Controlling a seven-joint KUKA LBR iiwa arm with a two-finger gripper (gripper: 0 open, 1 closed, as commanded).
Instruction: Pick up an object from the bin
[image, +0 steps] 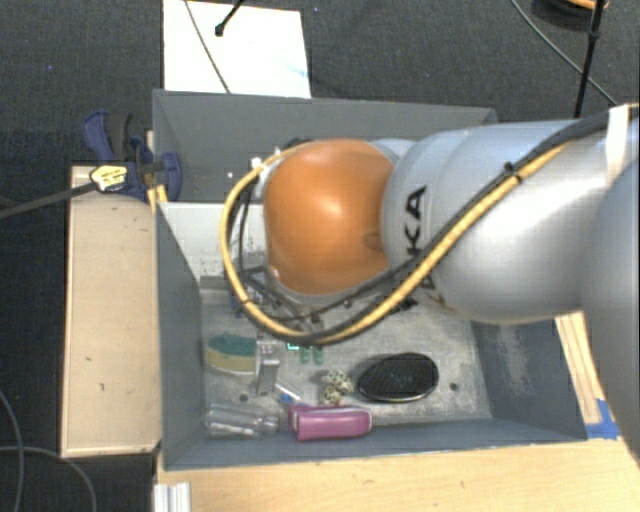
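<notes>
My gripper (267, 365) comes down from under the orange cover into the front left part of the bin. Just to its left, touching or nearly touching it, lies a yellow sponge with a green top (231, 354). In front of it, by the near wall, a clear plastic piece (240, 421) lies on the floor. A purple-pink oblong thing (331, 423) lies to the right of that. Two small green bits (311, 352) sit just right of the gripper.
A black oval brush (398, 378) lies in the bin's middle front, with a small speckled lump (336, 381) to its left. The arm, its orange cover and looped cables hide the back half of the bin.
</notes>
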